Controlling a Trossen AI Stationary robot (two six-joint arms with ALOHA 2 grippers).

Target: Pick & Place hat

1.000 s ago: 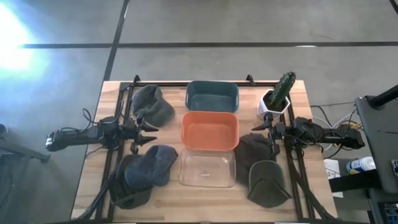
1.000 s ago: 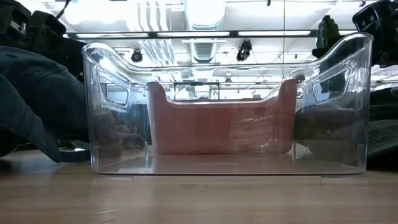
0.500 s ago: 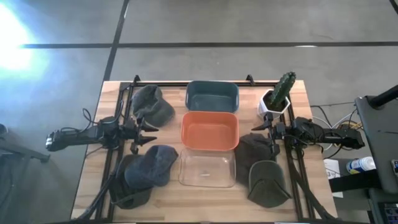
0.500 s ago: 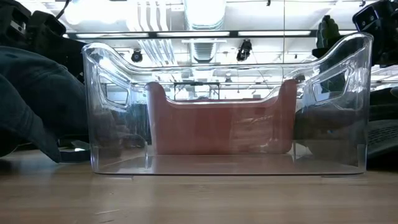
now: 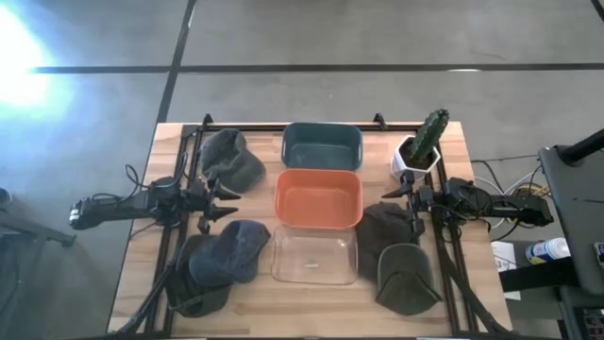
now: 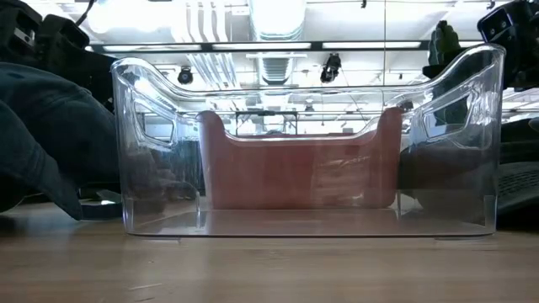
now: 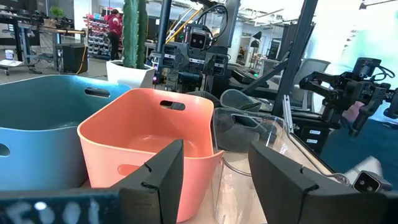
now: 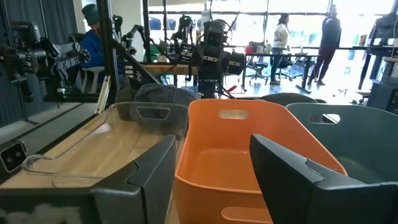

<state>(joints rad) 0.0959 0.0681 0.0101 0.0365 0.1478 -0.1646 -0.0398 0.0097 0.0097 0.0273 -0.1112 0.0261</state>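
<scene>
Several caps lie on the table: a grey one [image 5: 230,157] at the far left, a blue-grey one [image 5: 231,251] on a dark one [image 5: 193,288] at the near left, and two dark ones at the near right [image 5: 387,227] [image 5: 406,279]. My left gripper [image 5: 226,202] hovers open between the left caps, pointing at the orange bin [image 5: 319,198]. My right gripper [image 5: 389,200] hovers open at the bin's right side, above the dark cap. Both touch nothing.
Three bins stand in a row down the table's middle: a blue one [image 5: 322,147] far, the orange one, a clear one [image 5: 313,256] near. A potted cactus [image 5: 422,144] stands at the far right corner. A black frame [image 5: 179,189] runs along the table's sides. People show in the room behind.
</scene>
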